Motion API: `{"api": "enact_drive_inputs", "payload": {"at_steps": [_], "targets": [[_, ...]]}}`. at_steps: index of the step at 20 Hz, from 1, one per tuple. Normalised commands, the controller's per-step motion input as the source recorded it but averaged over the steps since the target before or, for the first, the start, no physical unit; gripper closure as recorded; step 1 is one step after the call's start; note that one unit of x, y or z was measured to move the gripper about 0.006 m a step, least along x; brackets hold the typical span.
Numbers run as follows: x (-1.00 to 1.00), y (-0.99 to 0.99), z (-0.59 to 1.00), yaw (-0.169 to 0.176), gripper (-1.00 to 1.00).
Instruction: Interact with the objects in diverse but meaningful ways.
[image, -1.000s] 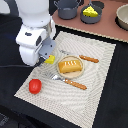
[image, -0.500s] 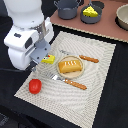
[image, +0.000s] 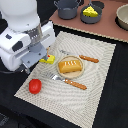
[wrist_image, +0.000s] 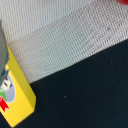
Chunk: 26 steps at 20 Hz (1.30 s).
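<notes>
The yellow butter block (image: 49, 59) lies on the woven placemat (image: 95, 95) at its edge on the exterior view's left. My gripper (image: 43, 54) hangs right over and beside it; it is open. In the wrist view the butter block (wrist_image: 17, 97) is close up, with a dark grey part at the picture's edge. The golden bread loaf (image: 70, 66) sits on a plate mid-mat. The red tomato (image: 34, 86) lies on the near corner. The cheese wedge (image: 90, 10) is in a dark bowl beside the grey saucepan (image: 67, 7).
A wooden-handled fork (image: 71, 82) and knife (image: 86, 58) lie on either side of the plate. A beige bowl (image: 123, 17) stands at the back, at the exterior view's right. The saucepan and bowls stand on a brown board (image: 107, 31). Dark table (wrist_image: 85, 90) surrounds the mat.
The arm has shifted toward the exterior view's left and looms larger. The butter block stays in about the same spot on the mat. Nothing else moved.
</notes>
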Motion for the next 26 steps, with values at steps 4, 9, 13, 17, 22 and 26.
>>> {"api": "enact_drive_inputs", "payload": {"at_steps": [4, 9, 13, 17, 22, 26], "targets": [[0.58, -0.46, 0.32, -0.104, -1.0], [0.63, -0.47, 0.27, -0.098, -1.0], [0.65, -0.46, 0.23, -0.097, -1.0], [0.57, -0.46, 0.12, -0.11, -1.0], [0.48, -0.45, 0.01, -0.12, -1.0], [0.37, -0.41, 0.0, -0.149, -1.0]]}}
